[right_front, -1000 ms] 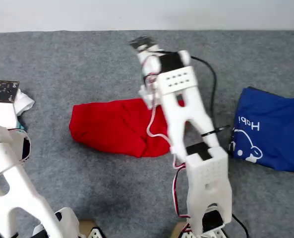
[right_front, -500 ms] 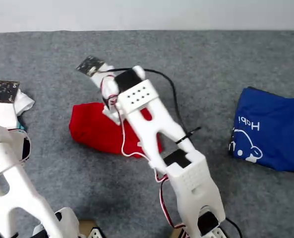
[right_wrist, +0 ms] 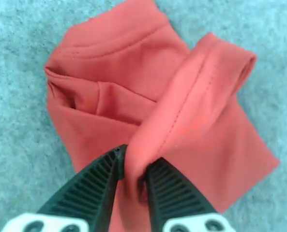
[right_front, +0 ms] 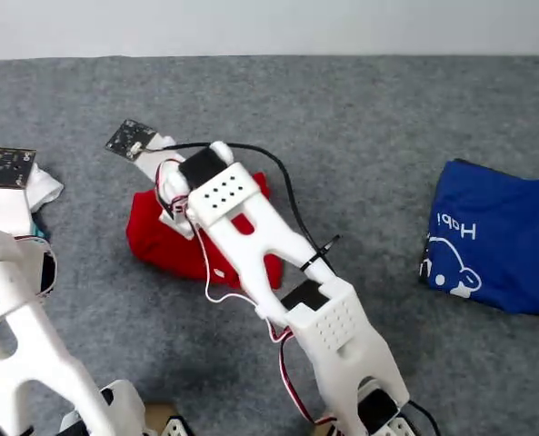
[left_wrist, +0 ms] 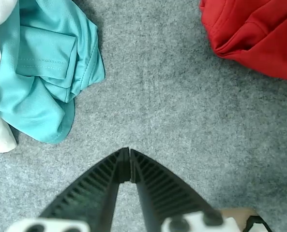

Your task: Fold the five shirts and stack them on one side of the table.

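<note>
From up high, the red shirt (right_front: 151,238) sits bunched left of centre on the grey table (right_front: 387,109), the right arm (right_front: 251,241) stretched across it and the blue shirt (right_front: 496,241) lying at the right edge. Left wrist view now: left gripper (left_wrist: 129,155) low in frame, jaws pressed together on nothing, teal shirt (left_wrist: 41,72) crumpled upper left. Right wrist view: right gripper (right_wrist: 133,157) is pinching a raised fold of red cloth. I'd say carry that fold right across, lay it flat, line up the edges, then release, with no dragging the whole bundle.
</note>
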### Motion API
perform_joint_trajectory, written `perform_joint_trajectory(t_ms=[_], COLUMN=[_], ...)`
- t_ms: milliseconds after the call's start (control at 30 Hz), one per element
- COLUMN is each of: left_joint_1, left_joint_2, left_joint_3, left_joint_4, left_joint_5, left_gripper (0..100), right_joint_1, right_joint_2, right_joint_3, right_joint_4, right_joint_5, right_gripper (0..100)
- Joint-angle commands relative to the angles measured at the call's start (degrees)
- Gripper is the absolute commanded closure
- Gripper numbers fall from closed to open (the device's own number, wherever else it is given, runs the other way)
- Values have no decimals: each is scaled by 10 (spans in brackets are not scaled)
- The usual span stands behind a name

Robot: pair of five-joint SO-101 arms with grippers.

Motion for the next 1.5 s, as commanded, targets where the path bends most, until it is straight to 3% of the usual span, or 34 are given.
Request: perform_joint_trajectory(t_ms=[0, 200, 367, 433, 633, 800, 933, 1167, 1300, 1467], left_joint_1=[0, 0, 0, 0, 0, 0, 0, -1, -24, -108], left_joint_2=[-17, -17, -17, -17, -17, -17, -17, -17, -18, -18], left_joint_3=[-2, -2, -2, -2, -1, -1, -1, -1, -6, -27], left_joint_4=[11, 11, 11, 11, 11, 10, 10, 11, 10, 10], left_joint_5=[4, 4, 4, 4, 4, 4, 4, 4, 5, 21], left_gripper=[994, 994, 994, 994, 994, 994, 994, 994, 994, 994], right_joint_1=[-14, -32, -37, -37, -41, -15, 33, 115, 103, 51], right_joint_2=[-3, 12, 5, 1, -2, 1, 3, 5, 37, 97], right_joint_3=[-7, -8, -15, -39, -130, -182, -168, -142, -133, -134], right_joint_4=[-22, -70, -78, -61, 27, 125, 182, 182, 182, 161], right_joint_5=[5, 25, -11, -40, -35, 31, 52, 53, 54, 54], right_gripper=[988, 976, 781, 757, 820, 989, 991, 988, 988, 988])
